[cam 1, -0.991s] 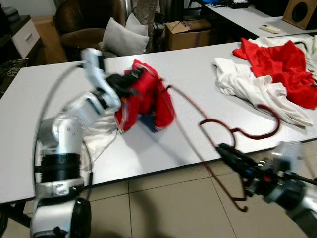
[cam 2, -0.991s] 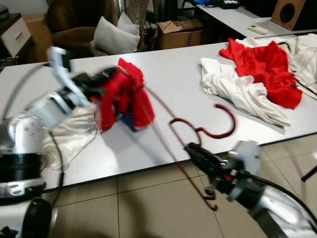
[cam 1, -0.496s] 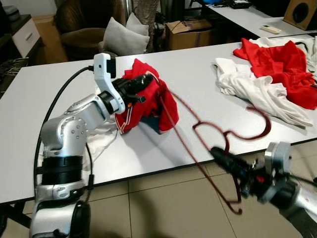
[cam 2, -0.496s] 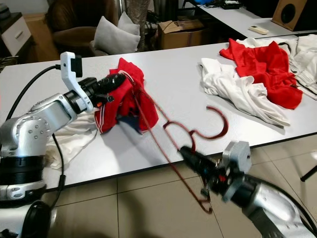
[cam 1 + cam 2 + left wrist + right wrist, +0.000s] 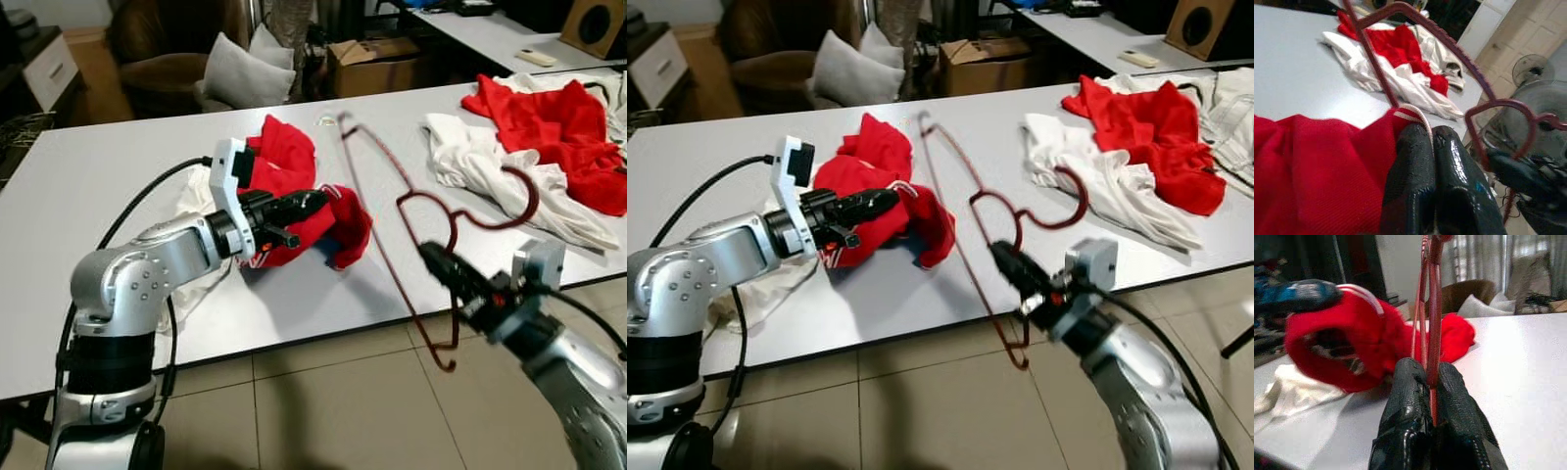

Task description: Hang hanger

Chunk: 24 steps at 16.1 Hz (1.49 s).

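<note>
Threading step under way, judging by the layout: dressing the hanger with the garment before any hanging

Nearest, off the front edge of the long white table [image 5: 59, 255]: right gripper [image 5: 1011, 262] pinching the neck of the dark red wire-like plastic clothes hanger [image 5: 950, 201] between closed black fingers [image 5: 1403, 396], holding the frame tilted in the air with its far corner above the tabletop and its lowest corner dangling over the tiled floor [image 5: 323, 411], the hook curling toward the heap of white and red laundry [image 5: 549, 147] on the right

Slightly farther, over the table's left half: left gripper [image 5: 312, 203] clamping shut on a white-trimmed edge of the crumpled red cotton garment [image 5: 294, 186], fingers [image 5: 1410, 166] pressed tight together on the fabric, garment bunched and lifted a little, lying just beside the hanger and, as far as can be made out, not yet over it

Beneath the garment, a rumpled white cloth [image 5: 764, 279]; beyond the table, a brown armchair with pale cushions [image 5: 211, 59] and a cardboard box [image 5: 377, 59]

Next move probably calling for bringing the hanger's near shoulder into the garment's opening while spreading that edge, keeping both grips firm; no rail or hook for hanging visible yet
</note>
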### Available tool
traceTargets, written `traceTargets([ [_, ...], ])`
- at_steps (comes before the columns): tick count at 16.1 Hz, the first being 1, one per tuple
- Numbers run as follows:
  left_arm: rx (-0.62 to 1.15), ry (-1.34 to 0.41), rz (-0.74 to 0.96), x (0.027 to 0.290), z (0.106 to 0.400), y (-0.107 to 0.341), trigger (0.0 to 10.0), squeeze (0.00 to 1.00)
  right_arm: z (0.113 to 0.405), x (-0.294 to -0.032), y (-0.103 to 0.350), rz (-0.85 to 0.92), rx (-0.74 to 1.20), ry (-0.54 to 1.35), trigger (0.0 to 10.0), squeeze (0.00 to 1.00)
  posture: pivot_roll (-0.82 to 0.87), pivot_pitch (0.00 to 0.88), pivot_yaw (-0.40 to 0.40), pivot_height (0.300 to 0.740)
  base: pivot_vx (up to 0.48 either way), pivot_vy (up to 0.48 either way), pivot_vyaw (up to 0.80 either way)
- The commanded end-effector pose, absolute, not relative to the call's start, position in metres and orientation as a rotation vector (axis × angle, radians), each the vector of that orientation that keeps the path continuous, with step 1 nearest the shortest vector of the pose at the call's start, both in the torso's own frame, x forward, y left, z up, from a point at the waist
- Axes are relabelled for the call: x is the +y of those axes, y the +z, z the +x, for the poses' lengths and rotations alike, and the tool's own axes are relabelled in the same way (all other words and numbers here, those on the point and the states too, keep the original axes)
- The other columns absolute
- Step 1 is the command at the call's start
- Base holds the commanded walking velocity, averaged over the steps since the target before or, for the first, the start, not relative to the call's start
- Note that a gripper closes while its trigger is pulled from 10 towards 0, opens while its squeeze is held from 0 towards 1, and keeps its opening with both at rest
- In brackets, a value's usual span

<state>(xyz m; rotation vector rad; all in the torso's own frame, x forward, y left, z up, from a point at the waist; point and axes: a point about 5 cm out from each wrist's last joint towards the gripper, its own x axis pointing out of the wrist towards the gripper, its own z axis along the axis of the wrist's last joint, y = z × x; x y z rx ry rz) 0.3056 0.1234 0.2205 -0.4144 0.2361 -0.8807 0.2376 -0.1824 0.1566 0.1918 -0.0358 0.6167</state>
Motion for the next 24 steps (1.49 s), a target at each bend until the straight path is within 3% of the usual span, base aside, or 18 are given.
traceTargets([
  [1,0.150,-0.766,-0.434,0.135,0.316,0.232,0.0,0.00,0.240,-0.184,0.163,0.208,-0.074,0.619,10.0,0.00,-0.11,0.000,0.048,0.740,0.000,0.000,0.00],
  [5,0.062,-0.531,-0.517,0.154,0.346,0.241,0.0,0.00,0.219,-0.175,0.165,0.238,-0.066,0.788,10.0,0.00,-0.11,0.000,0.051,0.740,0.000,0.000,0.00],
  [8,0.019,-0.537,-0.537,0.148,0.359,0.251,0.0,0.00,0.201,-0.168,0.156,0.218,0.035,0.919,10.0,0.00,-0.13,0.000,0.061,0.740,0.000,0.000,0.00],
  [13,-0.019,-0.680,-0.516,0.135,0.350,0.270,0.0,0.00,0.215,-0.164,0.142,0.178,0.105,0.875,10.0,0.00,-0.11,0.000,0.058,0.740,0.000,0.000,0.00],
  [17,0.079,-0.813,-0.441,0.124,0.335,0.260,0.0,0.00,0.228,-0.163,0.144,0.172,0.084,0.838,10.0,0.00,-0.10,0.000,0.062,0.740,0.000,0.000,0.00],
  [22,0.187,-0.794,-0.374,0.112,0.333,0.238,0.0,0.00,0.236,-0.160,0.153,0.208,0.011,0.817,10.0,0.00,-0.10,0.000,0.065,0.740,0.000,0.000,0.00],
  [24,0.196,-0.645,-0.267,0.126,0.343,0.226,0.0,0.00,0.234,-0.169,0.153,0.203,0.006,0.753,10.0,0.00,-0.10,0.000,0.066,0.740,0.000,0.000,0.00],
])
